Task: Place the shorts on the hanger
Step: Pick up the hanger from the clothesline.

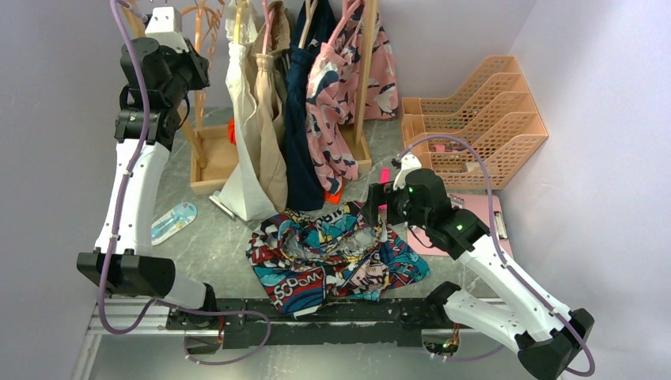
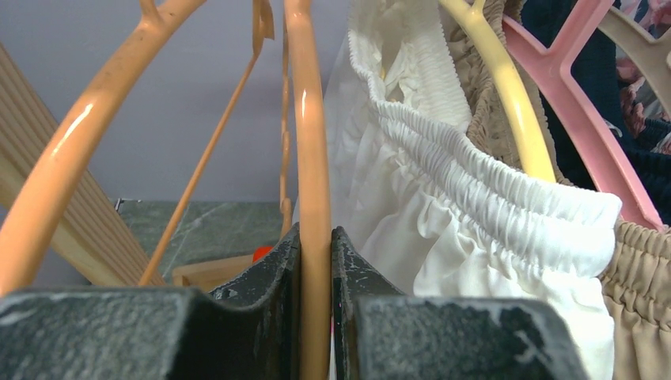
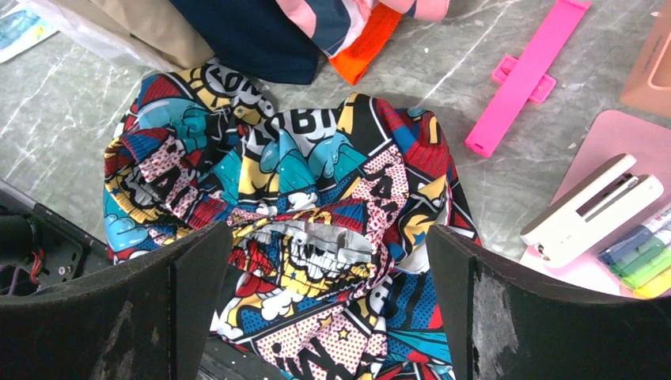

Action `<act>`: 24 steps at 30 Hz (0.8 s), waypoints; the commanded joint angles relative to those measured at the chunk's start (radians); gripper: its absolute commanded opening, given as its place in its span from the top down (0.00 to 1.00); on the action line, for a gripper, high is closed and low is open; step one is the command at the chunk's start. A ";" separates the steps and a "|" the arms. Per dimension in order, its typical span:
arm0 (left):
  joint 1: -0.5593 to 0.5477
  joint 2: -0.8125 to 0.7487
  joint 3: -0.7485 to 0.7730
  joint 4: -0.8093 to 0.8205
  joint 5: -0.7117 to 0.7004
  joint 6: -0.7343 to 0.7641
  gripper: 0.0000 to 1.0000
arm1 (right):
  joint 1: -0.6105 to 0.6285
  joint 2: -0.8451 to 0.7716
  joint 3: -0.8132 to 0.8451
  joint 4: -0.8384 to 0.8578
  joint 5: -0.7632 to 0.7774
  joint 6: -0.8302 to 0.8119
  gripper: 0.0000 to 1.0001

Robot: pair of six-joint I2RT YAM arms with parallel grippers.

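The shorts (image 1: 332, 253), in a comic-book print, lie crumpled on the grey table in front of the arm bases. My right gripper (image 3: 328, 269) hangs open just above the shorts (image 3: 316, 182), one finger on each side of the bunched waistband, touching nothing. At the back left, my left gripper (image 2: 315, 261) is raised to the clothes rack. Its jaws are shut on a slim bar of the orange-tan hanger (image 2: 312, 158), which still hangs among the other hangers. In the top view this gripper (image 1: 199, 70) sits just left of the hanger (image 1: 207, 32).
On the wooden rack (image 1: 207, 158) hang a white garment (image 2: 443, 198), a beige one, a navy one and a pink floral one (image 1: 340, 87). A yellow hanger (image 2: 506, 87) and a pink hanger (image 2: 570, 103) crowd the grip. A peach file organiser (image 1: 475, 111), pink clip (image 3: 526, 75) and white stapler (image 3: 593, 207) lie to the right.
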 commanded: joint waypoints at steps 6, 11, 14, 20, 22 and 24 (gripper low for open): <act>0.007 -0.085 -0.116 0.233 -0.011 0.007 0.93 | -0.001 -0.007 -0.013 0.011 0.012 -0.014 0.02; 0.007 -0.124 -0.181 0.326 -0.021 -0.009 0.93 | -0.002 -0.007 -0.008 0.005 0.012 -0.015 0.02; 0.007 -0.149 -0.217 0.381 -0.025 -0.018 0.93 | -0.002 -0.005 -0.003 0.002 0.011 -0.019 0.02; 0.007 -0.150 -0.209 0.405 -0.013 -0.025 0.93 | -0.001 -0.002 0.004 0.006 0.007 -0.021 0.02; 0.007 -0.152 -0.207 0.407 -0.012 -0.030 0.93 | -0.002 -0.003 0.002 0.008 0.007 -0.022 0.02; 0.007 -0.163 -0.217 0.420 -0.011 -0.033 0.93 | -0.001 -0.006 0.001 0.007 0.007 -0.021 0.02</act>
